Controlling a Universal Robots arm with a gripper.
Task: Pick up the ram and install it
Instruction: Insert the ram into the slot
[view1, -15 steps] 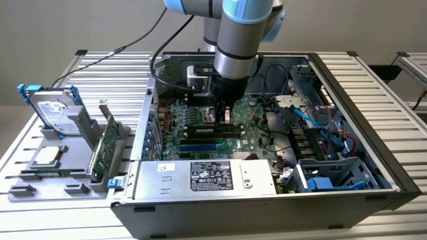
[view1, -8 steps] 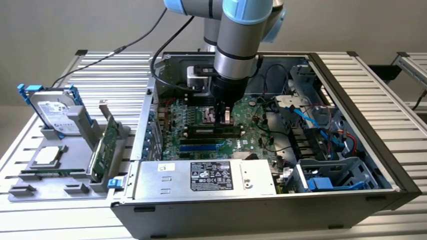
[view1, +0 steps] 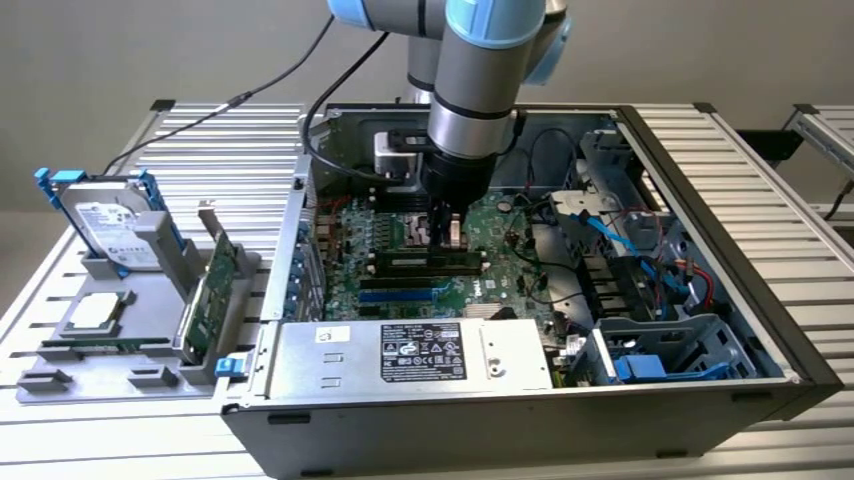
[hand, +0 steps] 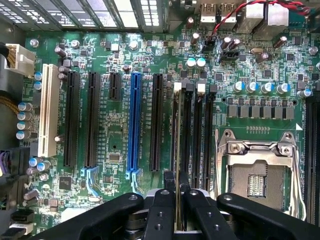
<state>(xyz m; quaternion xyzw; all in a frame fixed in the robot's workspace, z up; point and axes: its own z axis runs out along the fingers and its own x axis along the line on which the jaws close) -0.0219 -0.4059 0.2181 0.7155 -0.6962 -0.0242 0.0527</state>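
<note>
My gripper (view1: 451, 238) reaches down into the open computer case (view1: 747, 300), over the motherboard's memory slots (hand: 197, 130). Its two black fingers (hand: 161, 210) are shut on the ram (hand: 177, 150), a thin green stick that the wrist view catches edge-on. The ram stands on its long edge along the slot nearest the black expansion slots. I cannot tell whether it is pressed fully in. From the exterior view the ram (view1: 427, 262) is a dark strip right under the fingertips.
A CPU socket (hand: 257, 175) lies beside the memory slots, and a blue expansion slot (hand: 134, 125) on the other side. The power supply (view1: 414, 352) fills the case's near side. Cables (view1: 627, 240) hang at the exterior view's right. A grey tray (view1: 80, 385) holds a hard drive (view1: 114, 225) and an expansion card (view1: 214, 290).
</note>
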